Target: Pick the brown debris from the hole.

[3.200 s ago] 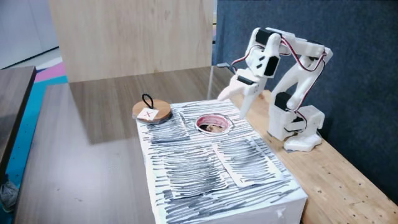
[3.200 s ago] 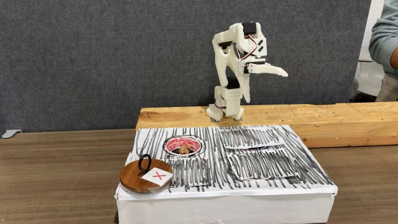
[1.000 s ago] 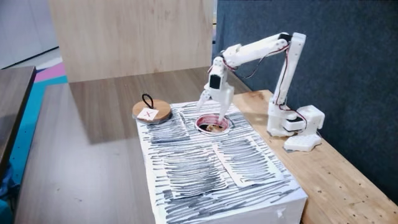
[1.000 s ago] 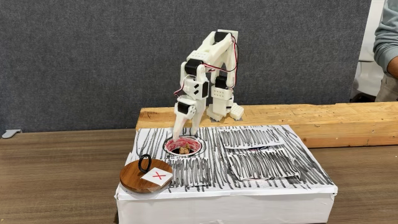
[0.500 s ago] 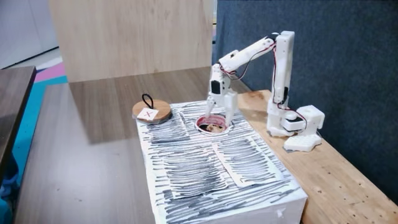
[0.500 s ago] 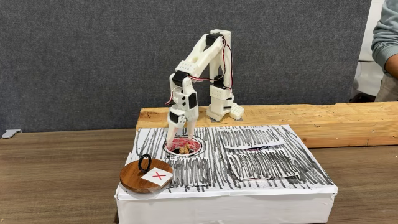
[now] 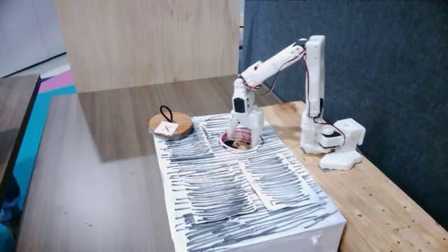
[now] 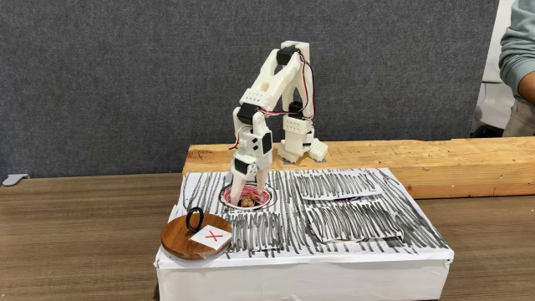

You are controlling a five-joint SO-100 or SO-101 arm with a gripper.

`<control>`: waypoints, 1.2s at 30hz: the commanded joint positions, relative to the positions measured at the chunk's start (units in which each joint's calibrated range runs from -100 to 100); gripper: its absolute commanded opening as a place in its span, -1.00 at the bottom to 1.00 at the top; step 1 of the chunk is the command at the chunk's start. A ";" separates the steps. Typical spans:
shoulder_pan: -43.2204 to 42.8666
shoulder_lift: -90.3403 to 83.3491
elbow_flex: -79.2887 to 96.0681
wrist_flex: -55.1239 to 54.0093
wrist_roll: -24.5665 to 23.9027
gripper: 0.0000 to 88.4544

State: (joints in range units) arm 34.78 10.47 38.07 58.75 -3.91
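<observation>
White striped box (image 8: pixel 351 226) sits on the table, against a wooden plank (image 8: pixel 401 159) that carries the arm's base, so the hole lies within the arm's reach. Arm (image 7: pixel 280 59) is folded over, wrist pointing straight down, presumably to enter the opening vertically. Wooden disc (image 8: pixel 196 238) with black loop lies at the box corner, well apart from the hole (image 8: pixel 266 195), leaving it uncovered. Gripper (image 8: pixel 248 194) has its tips inside the rim, spread apart. Debris (image 7: pixel 240 145) lies in the hole, at the fingertips.
</observation>
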 commanded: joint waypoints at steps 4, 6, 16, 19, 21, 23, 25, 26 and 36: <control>-0.57 9.55 -8.07 1.16 -0.35 -0.24; -0.64 10.89 -9.50 1.25 -0.40 -0.24; -0.35 10.39 -8.79 1.83 -0.45 -0.27; -0.20 10.39 -8.79 3.59 -0.45 -0.45; -0.20 10.39 -8.88 4.10 -0.40 -0.67; -0.20 10.30 -9.14 4.10 -0.45 -0.87; -0.28 10.30 -9.59 4.18 -0.50 -0.99; -0.50 10.30 -9.59 4.18 -0.50 -1.00; -0.57 10.30 -9.32 4.27 -0.29 -0.98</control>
State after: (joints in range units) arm 34.11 21.14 28.63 62.00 -4.12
